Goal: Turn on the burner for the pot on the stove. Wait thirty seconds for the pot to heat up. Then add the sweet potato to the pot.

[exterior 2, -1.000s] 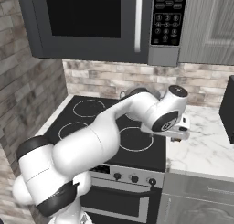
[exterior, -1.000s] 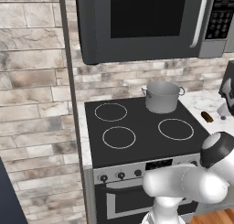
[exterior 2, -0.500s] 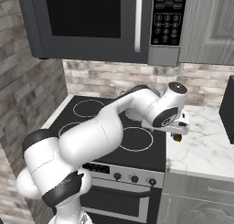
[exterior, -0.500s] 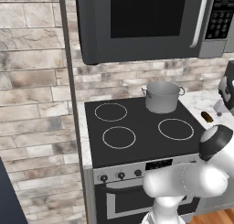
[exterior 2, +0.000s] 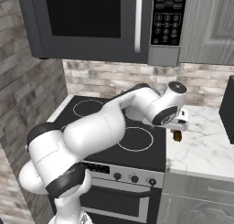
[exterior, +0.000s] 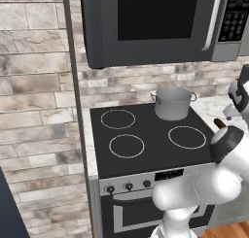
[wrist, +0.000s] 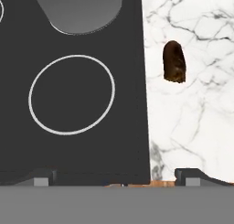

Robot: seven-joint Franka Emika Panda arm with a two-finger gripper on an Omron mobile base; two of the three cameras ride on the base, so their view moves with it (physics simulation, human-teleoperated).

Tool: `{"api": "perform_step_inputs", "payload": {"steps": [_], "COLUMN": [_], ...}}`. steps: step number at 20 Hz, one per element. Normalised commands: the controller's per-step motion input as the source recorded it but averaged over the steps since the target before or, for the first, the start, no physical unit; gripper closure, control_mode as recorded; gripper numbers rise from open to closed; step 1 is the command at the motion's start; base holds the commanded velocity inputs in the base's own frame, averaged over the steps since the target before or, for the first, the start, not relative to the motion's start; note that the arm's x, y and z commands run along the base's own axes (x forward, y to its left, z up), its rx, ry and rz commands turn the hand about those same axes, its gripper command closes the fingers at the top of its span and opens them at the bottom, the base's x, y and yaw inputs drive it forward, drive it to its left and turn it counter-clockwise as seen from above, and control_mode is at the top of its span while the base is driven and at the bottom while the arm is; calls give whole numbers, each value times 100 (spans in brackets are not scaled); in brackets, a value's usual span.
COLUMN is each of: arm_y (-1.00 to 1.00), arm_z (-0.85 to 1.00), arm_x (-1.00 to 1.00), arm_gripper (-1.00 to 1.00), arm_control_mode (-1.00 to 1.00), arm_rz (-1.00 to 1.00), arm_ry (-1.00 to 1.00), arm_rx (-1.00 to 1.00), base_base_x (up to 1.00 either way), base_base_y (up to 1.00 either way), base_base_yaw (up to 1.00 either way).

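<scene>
Lying on the marble worktop [wrist: 196,104] just right of the stove [exterior: 146,144], the sweet potato [wrist: 174,61] is untouched. Above it hangs the hand [exterior 2: 179,125], jaws wide open, empty. At the stove's far right ring stands the pot [exterior: 172,102].

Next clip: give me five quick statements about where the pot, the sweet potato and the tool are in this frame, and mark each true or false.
1. The pot stands on the back right ring of the stove. True.
2. The sweet potato is inside the pot. False: it lies on the marble counter to the right of the stove.
3. The tool is open and holds nothing. True.
4. The pot has a lid on it. False: it is open at the top.
5. The sweet potato rests on the black glass top. False: it lies on the counter, apart from the stove's edge.
</scene>
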Motion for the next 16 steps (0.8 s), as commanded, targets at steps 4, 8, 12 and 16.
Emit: {"api": "perform_step_inputs", "payload": {"steps": [4, 8, 12, 16], "arm_y": [0, 0, 2, 1], "arm_z": [-28, -30, -34, -28], "arm_x": [18, 17, 14, 15], "arm_gripper": [-100, -100, -100, -100], "arm_control_mode": [-100, -100, -100, -100], "arm_rz": [0, 0, 0, 0], "arm_ry": [-1, 0, 0, 0], "arm_rx": [-6, -14, -18, -14], "base_base_x": [0, 0, 0, 0], "base_base_y": [0, 0, 0, 0], "base_base_yaw": [0, 0, 0, 0]}}
